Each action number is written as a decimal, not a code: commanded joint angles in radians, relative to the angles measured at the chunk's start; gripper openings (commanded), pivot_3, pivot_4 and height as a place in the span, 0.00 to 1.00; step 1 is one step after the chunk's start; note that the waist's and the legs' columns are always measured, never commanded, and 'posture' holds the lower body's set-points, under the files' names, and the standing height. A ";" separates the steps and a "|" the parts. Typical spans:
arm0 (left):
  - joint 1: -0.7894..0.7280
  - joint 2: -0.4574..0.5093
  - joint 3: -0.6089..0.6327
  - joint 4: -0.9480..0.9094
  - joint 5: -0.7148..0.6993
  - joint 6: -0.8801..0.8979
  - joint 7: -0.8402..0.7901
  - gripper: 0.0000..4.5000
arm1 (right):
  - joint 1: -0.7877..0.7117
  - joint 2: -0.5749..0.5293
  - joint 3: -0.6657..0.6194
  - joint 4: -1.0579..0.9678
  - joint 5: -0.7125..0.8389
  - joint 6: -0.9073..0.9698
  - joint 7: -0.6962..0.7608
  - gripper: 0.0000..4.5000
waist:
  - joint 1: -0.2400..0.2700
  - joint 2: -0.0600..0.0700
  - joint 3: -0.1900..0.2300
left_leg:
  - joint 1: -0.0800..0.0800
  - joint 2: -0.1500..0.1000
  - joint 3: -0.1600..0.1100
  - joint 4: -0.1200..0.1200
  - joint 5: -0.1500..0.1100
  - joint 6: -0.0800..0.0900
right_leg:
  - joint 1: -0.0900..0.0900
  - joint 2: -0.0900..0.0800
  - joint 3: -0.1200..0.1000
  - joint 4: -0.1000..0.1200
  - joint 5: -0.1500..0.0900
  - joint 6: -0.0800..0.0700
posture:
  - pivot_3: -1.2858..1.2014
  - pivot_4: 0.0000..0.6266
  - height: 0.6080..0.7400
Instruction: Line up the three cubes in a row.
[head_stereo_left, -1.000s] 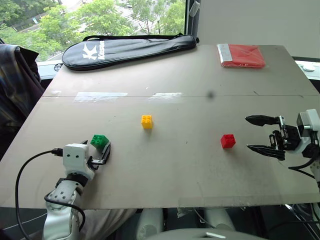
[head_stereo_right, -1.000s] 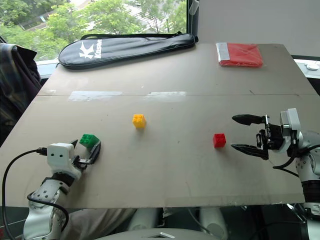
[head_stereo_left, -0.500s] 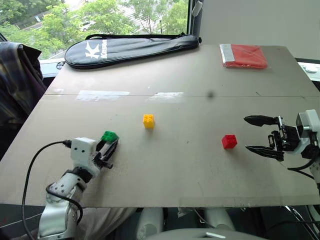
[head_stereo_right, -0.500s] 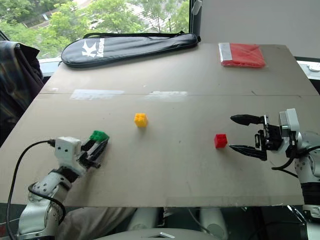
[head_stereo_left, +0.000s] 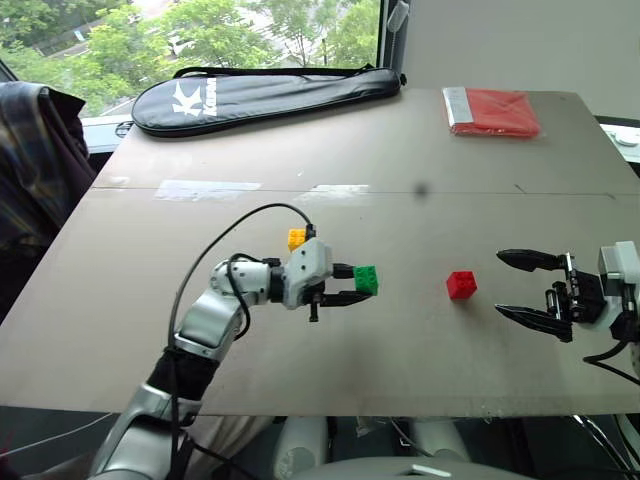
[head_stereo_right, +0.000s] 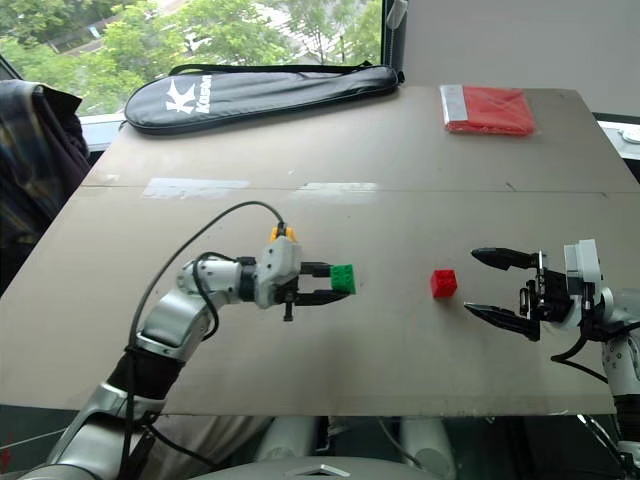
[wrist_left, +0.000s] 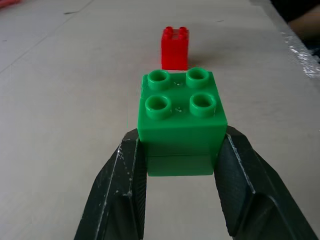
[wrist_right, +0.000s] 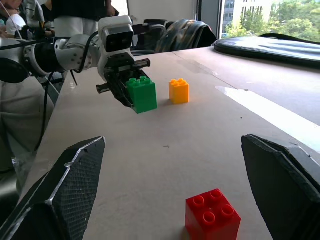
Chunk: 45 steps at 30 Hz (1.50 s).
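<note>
Your left gripper (head_stereo_left: 352, 284) has its jaws clamped on the green cube (head_stereo_left: 366, 280), carried just above the worktop (head_stereo_left: 400, 150) mid-way between its side edges. The red cube (head_stereo_left: 461, 285) lies straight ahead of those jaws; the yellow cube (head_stereo_left: 296, 238) sits behind the wrist (towards the far edge). The right gripper (head_stereo_left: 528, 290) waits, jaws apart, beside the red cube.

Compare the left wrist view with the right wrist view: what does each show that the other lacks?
Left wrist alone: the four studs on top of the green brick, seen close between its holding fingers.
Right wrist alone: the yellow brick, the black racket bag, trees through a window, and the open right end effector.
Both: green brick held in the shut left end effector, red brick, and table.
</note>
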<state>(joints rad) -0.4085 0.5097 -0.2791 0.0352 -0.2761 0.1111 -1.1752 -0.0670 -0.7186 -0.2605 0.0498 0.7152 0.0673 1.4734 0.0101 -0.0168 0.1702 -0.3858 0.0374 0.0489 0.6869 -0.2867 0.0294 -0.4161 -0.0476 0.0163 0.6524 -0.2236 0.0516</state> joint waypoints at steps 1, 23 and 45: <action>-0.086 -0.062 -0.058 0.169 0.072 -0.111 -0.042 0.28 | 0.051 0.000 -0.075 -0.078 0.024 -0.009 -0.029 1.00 | -0.007 0.000 0.000 | 0.000 0.000 0.000 0.000 0.000 0.000 | 0.000 0.001 0.000 -0.001 0.000 0.000 | 0.52 0.24 0.76; -0.241 -0.239 -0.091 0.469 0.189 -0.243 -0.078 0.28 | 0.188 0.030 -0.144 -0.088 0.010 -0.065 -0.037 1.00 | 0.002 -0.001 0.000 | -0.004 0.000 -0.004 0.001 0.000 0.000 | -0.001 0.001 -0.002 -0.002 0.000 0.001 | 0.52 0.24 0.76; -0.221 -0.176 -0.033 0.349 0.153 -0.160 -0.085 0.99 | 0.149 0.031 -0.126 -0.037 -0.014 -0.102 -0.019 1.00 | 0.001 -0.001 0.000 | -0.004 0.000 -0.004 0.001 0.000 0.000 | -0.001 0.001 -0.003 -0.001 0.000 0.000 | 0.52 0.24 0.76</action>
<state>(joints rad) -0.6298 0.3131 -0.3576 0.4698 -0.0814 -0.0740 -1.2498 0.0960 -0.6855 -0.3718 0.0203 0.6965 -0.0164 1.4460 0.0111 -0.0174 0.1706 -0.3893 0.0378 0.0445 0.6876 -0.2868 0.0295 -0.4174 -0.0468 0.0134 0.6518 -0.2234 0.0521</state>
